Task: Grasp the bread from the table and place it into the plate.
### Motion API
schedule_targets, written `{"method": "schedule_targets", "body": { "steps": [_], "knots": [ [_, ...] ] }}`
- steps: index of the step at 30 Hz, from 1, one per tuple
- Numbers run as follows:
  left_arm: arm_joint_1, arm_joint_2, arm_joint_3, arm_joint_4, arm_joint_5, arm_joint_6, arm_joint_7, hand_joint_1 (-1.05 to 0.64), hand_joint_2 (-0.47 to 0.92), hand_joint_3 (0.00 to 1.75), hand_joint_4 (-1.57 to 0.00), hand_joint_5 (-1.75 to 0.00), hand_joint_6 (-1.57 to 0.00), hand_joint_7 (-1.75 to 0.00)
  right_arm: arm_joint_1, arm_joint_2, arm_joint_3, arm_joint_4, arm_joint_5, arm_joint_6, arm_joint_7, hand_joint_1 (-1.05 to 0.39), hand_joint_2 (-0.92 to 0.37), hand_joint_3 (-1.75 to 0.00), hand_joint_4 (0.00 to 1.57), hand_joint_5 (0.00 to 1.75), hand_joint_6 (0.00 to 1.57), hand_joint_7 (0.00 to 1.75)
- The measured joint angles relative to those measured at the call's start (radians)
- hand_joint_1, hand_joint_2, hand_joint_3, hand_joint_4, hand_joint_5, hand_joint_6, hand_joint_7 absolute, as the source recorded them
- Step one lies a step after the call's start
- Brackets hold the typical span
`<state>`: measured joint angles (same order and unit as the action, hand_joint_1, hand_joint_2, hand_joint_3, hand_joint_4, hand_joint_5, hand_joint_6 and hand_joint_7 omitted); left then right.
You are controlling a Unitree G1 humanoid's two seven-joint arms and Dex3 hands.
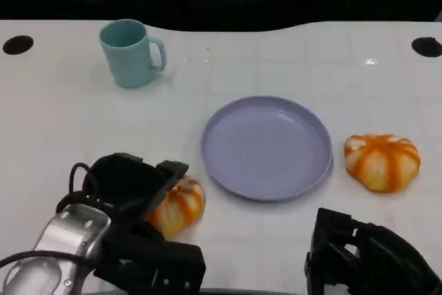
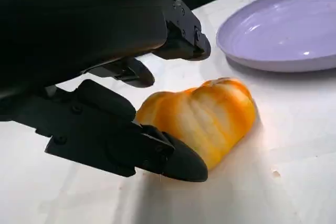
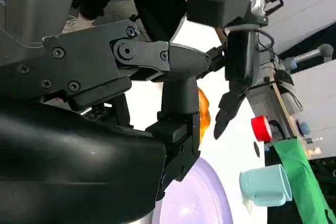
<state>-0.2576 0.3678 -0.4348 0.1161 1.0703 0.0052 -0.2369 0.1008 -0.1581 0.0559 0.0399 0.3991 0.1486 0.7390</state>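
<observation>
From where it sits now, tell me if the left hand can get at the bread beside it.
Probably yes: the left hand already has fingers on either side of the near bread, with nothing between them. The plate lies apart.

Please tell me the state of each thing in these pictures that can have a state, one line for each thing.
Plate: upright on the table, nothing in it.
Mug: upright, handle toward the robot's right; inside not visible.
Bread near left hand: on the table, not in the plate, fingers on both sides of it.
Second bread: on the table, right of the plate, untouched.
Left hand: fingers apart around the bread.
Right hand: holds nothing.
</observation>
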Motion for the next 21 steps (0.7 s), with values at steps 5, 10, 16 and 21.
{"method": "schedule_targets", "body": {
  "steps": [5,10,16,21],
  "knots": [
    [-0.036,-0.01,-0.037,0.087,-0.024,0.01,-0.015,-0.77,0.92,0.04,-0.43,-0.16,-0.29,-0.01,0.0,0.0,0.0,0.0,0.001,0.0,0.0,-0.51,-0.92,-0.48,0.61,1.75,0.38,1.74],
    [-0.074,-0.026,-0.052,0.186,-0.06,0.003,0.043,-0.43,0.91,0.02,-0.5,-0.19,-0.43,-0.06,0.001,0.0,0.0,0.0,0.001,-0.001,0.001,-0.52,-0.92,-0.48,0.61,1.75,0.38,1.75],
    [-0.091,-0.034,-0.054,0.31,-0.114,-0.08,0.224,-0.3,0.92,0.18,-0.56,-1.41,-0.81,-0.31,0.001,0.0,0.001,0.0,0.0,-0.001,0.0,-0.53,-0.92,-0.48,0.61,1.75,0.38,1.75],
    [-0.121,-0.034,-0.071,0.424,-0.129,-0.159,0.395,-0.34,0.92,0.35,-0.77,-1.6,-0.99,-0.6,0.001,0.0,0.0,0.0,0.001,-0.001,0.001,-0.53,-0.92,-0.48,0.62,1.75,0.38,1.75]
  ]
}}
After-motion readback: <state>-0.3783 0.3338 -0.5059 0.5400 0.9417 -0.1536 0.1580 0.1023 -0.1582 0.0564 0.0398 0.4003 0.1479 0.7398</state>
